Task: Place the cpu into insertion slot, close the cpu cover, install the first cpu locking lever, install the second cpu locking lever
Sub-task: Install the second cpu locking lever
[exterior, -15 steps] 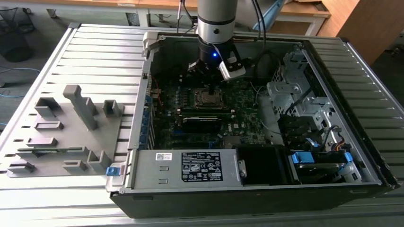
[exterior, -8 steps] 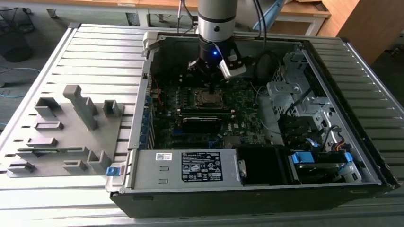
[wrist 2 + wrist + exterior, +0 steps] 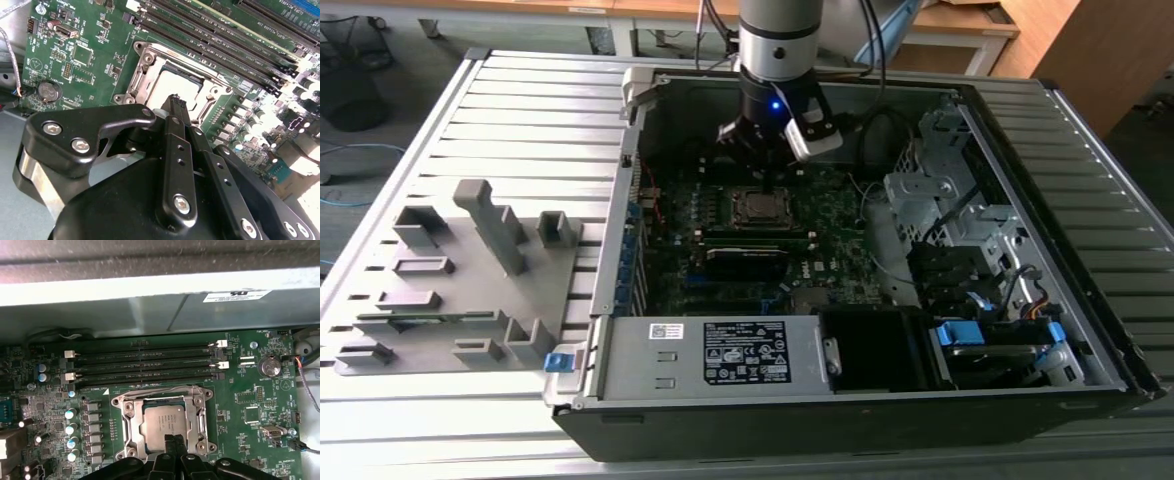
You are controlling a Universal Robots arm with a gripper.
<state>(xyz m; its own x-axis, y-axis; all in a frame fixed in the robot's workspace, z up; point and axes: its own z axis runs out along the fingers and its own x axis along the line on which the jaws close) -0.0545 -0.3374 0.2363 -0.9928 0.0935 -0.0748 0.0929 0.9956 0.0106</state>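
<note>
Exterior view, left to right: a grey fixture block [image 3: 454, 280] with upright pegs rests on the slatted metal table [image 3: 534, 110] at nine o'clock; an open computer case [image 3: 854, 250] lies on its side at centre; drive bays and bundled cables [image 3: 987, 300] sit at three o'clock. A labelled power supply [image 3: 707, 355] occupies six o'clock inside the case. The robot arm [image 3: 781, 40] descends from twelve o'clock, its gripper [image 3: 765, 182] poised directly above the processor socket on the green motherboard [image 3: 841, 215].

In both wrist views, the cpu [image 3: 167, 422] [image 3: 175, 89], dull silver on top, sits seated in the insertion slot [image 3: 149, 407] [image 3: 187, 72], framed by the cpu cover [image 3: 165, 392] [image 3: 150, 57], whose metal rim lies flat around the chip. The gripper's fingers [image 3: 172, 442] [image 3: 175, 107] are drawn together with no object between them, tips touching or hovering just over the chip's near edge; contact cannot be confirmed. Four memory slots [image 3: 145, 365] run parallel beyond the socket, and a coin battery [image 3: 271, 365] sits on the board well apart from it.
</note>
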